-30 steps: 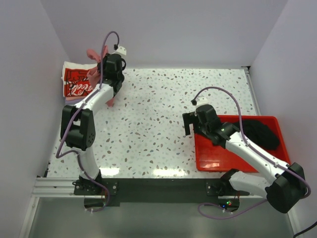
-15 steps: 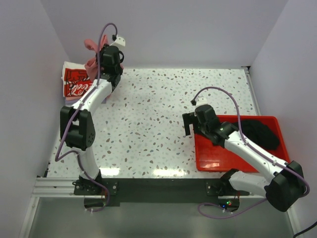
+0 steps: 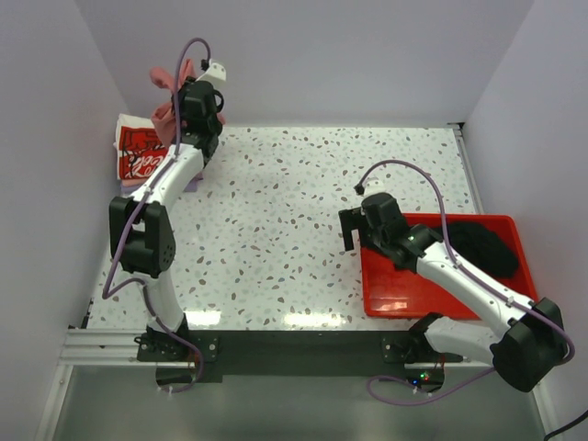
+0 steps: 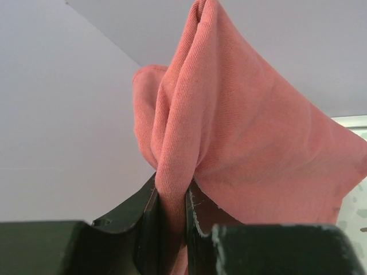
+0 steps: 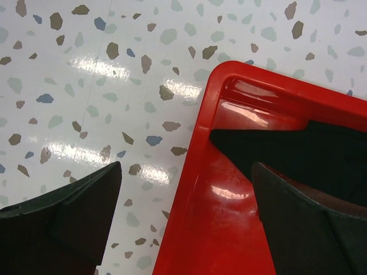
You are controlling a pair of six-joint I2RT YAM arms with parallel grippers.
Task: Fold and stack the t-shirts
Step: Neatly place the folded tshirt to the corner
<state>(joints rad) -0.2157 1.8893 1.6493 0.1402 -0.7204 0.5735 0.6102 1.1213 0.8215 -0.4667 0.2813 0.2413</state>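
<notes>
My left gripper (image 3: 186, 92) is raised at the back left, above the folded white t-shirt with red Coca-Cola print (image 3: 136, 152). It is shut on a fold of the dusty-red t-shirt (image 3: 167, 99). In the left wrist view that shirt (image 4: 241, 126) bunches upward from the clamped jaws of the left gripper (image 4: 172, 200). A black t-shirt (image 3: 483, 246) lies crumpled in the red bin (image 3: 404, 292). My right gripper (image 3: 349, 230) hangs open over the bin's far-left corner. In the right wrist view the right gripper (image 5: 186, 172) straddles the bin's rim (image 5: 198, 172), with nothing held, and black cloth (image 5: 287, 146) lies just ahead.
White walls close in the back, left and right of the speckled table (image 3: 294, 211). The folded stack sits against the left wall. The red bin takes up the near right part of the table.
My left gripper has carried the dusty-red shirt up and towards the back left, off the table and over the folded stack. The right arm has stayed still.
</notes>
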